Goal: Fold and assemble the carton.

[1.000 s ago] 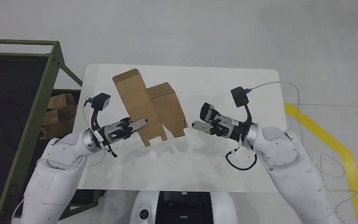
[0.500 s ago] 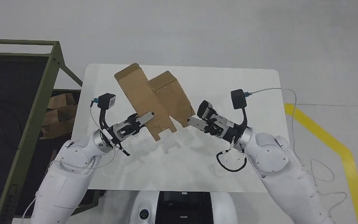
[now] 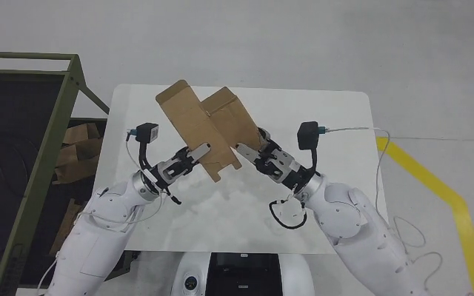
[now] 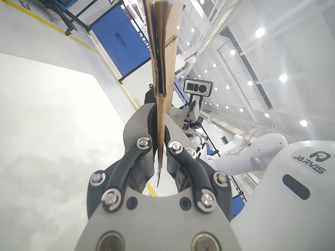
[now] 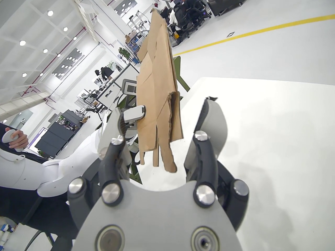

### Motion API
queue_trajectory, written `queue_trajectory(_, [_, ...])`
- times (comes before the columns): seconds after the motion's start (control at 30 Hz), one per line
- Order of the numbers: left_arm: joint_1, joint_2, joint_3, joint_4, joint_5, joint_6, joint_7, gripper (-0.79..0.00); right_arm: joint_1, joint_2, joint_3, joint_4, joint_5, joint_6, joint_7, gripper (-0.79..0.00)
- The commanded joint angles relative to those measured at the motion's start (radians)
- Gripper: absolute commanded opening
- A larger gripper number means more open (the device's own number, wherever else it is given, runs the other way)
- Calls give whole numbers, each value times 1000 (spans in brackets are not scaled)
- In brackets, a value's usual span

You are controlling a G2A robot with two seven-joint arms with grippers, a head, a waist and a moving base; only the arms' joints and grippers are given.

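- Overhead, the top view: the flattened carton [image 3: 204, 126] is held up over the far half of the table [image 3: 326, 111]. The left gripper [image 3: 198, 154] is at its lower near edge and the right gripper [image 3: 248, 150] at the opposite lower corner.
- Left wrist view: the left gripper [image 4: 158, 121] is clamped on the carton [image 4: 163, 40], seen edge-on. Its layers lie pressed together.
- Right wrist view: the right gripper [image 5: 165, 121] stands spread, with the lower flaps of the carton [image 5: 157, 84] hanging between its fingers. Whether they touch cannot be told.
- Progress, as judged: the carton is lifted and presented, and that is all so far. Opening it into a tube, folding the flaps and closing the ends all remain to be done.
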Motion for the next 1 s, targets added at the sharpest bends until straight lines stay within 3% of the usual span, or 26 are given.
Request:
queue_trajectory(0.0, [0, -1, 2, -2, 2, -2, 1, -785, 1, -3, -5, 1, -2, 1, -11, -449])
queue_trajectory(0.17, [-3, -2, 4, -2, 2, -6, 3, -785, 6, -8, -9, 7, 6, -4, -22, -582])
queue_trajectory(0.2, [-4, -2, 4, -3, 1, -10, 5, -785, 6, -9, -9, 9, 10, -7, -22, -662])
queue_trajectory(0.33, [-4, -3, 4, 0, 0, -21, 9, -785, 7, -12, -5, 14, 31, -21, -22, -785])
queue_trajectory(0.97, [-12, -5, 12, 16, -36, -55, -18, -785, 17, -25, 11, 65, 190, -91, 26, -785])
